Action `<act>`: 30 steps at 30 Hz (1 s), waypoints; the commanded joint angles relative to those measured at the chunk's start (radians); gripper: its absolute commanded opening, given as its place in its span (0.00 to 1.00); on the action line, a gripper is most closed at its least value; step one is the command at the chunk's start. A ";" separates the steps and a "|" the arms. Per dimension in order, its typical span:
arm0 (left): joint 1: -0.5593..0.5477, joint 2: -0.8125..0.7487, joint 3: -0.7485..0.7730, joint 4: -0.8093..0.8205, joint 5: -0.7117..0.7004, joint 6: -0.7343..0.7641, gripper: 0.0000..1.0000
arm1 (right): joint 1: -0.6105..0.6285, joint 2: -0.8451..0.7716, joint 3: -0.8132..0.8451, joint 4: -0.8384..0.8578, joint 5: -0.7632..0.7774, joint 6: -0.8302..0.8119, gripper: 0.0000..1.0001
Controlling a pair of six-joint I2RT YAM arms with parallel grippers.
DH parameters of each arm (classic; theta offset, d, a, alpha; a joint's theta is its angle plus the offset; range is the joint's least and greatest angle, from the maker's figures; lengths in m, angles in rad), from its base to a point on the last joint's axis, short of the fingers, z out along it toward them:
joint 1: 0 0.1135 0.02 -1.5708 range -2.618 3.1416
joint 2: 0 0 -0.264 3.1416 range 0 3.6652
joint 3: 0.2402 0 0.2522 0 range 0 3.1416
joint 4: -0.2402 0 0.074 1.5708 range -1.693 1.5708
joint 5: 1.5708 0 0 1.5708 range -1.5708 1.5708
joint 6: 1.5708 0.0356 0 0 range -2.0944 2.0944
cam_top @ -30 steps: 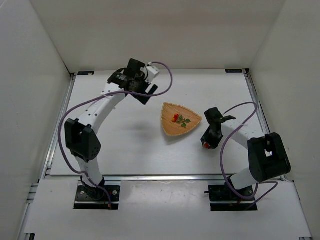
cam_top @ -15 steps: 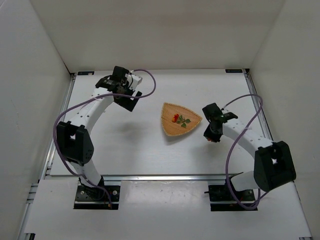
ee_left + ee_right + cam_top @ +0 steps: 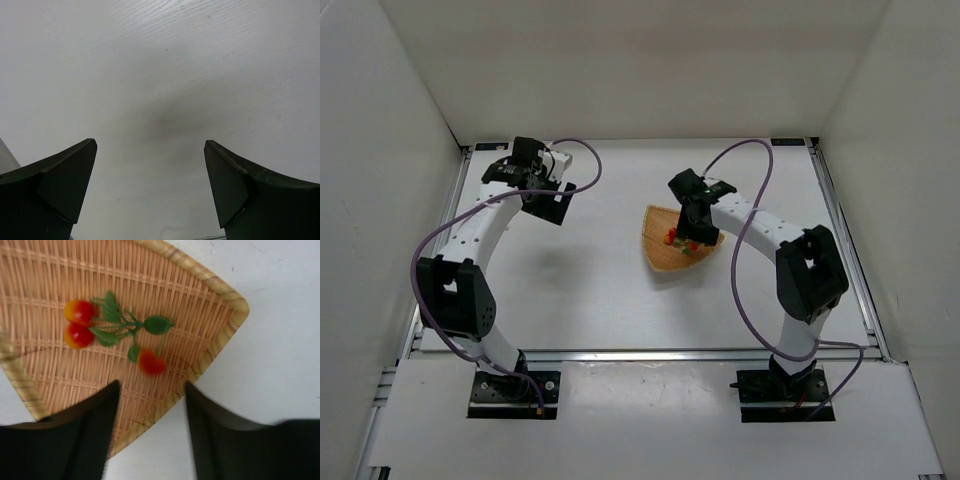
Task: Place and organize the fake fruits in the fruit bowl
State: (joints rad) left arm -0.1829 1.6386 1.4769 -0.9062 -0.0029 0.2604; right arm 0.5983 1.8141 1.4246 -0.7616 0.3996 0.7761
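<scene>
The fruit bowl [image 3: 663, 260] is a tan woven rounded-triangle basket at the table's middle, and it fills the left and upper part of the right wrist view [image 3: 150, 285]. In it lie a cluster [image 3: 80, 324] of two red berries with green leaves and a single red berry [image 3: 151, 362], which looks blurred. The cluster shows red in the top view [image 3: 670, 237]. My right gripper [image 3: 152, 392] [image 3: 696, 228] is open and empty above the basket's near rim, just short of the single berry. My left gripper [image 3: 150, 150] [image 3: 552, 205] is open and empty over bare table at the far left.
White walls enclose the table on three sides. A metal rail [image 3: 438, 250] runs along the left edge and another [image 3: 845, 240] along the right. The right arm's purple cable [image 3: 745, 160] arches over the table behind the basket.
My right gripper carried the single red berry from the table right of the basket to over it and let it go. My left arm swung left, away from the basket.
</scene>
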 commanded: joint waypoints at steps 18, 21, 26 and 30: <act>0.224 -0.152 -0.067 0.042 0.049 -0.072 1.00 | -0.421 -0.792 -0.366 -0.125 -0.153 -0.195 0.99; 0.264 -0.152 -0.078 0.043 0.001 -0.093 1.00 | -0.553 -0.899 -0.432 -0.160 -0.127 -0.230 1.00; 0.298 -0.175 -0.108 0.043 -0.017 -0.102 1.00 | -0.654 -0.984 -0.446 -0.137 -0.261 -0.282 1.00; 0.309 -0.197 -0.127 0.043 -0.017 -0.102 1.00 | -0.654 -0.961 -0.437 -0.160 -0.248 -0.273 1.00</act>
State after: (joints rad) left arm 0.1169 1.5173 1.3602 -0.8772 -0.0116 0.1711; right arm -0.0513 0.8364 0.9611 -0.9188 0.1902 0.5369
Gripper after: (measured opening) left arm 0.997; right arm 0.998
